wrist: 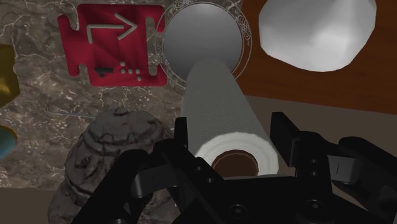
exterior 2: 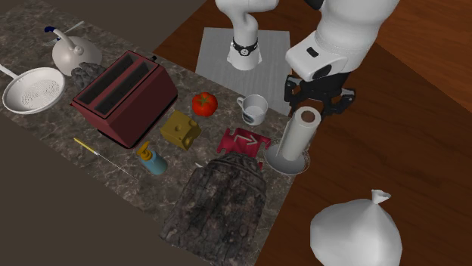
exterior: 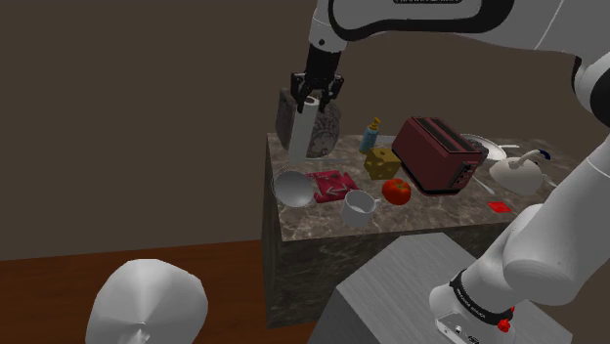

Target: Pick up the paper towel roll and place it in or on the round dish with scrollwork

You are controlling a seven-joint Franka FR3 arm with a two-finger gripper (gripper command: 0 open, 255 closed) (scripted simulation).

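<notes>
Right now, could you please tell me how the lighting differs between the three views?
Shoulder view: dim overall, the wall dark brown, the counter the best-lit part. Second exterior view: brightest and evenly lit, the roll clean white. Wrist view: the gripper is a near-black mass with little detail, the dish flat grey without glare.

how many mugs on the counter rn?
1. A white mug stands between the tomato and the round dish under the paper towel roll. The two outside views face the counter from opposite sides, so a hidden one is unlikely.
</notes>
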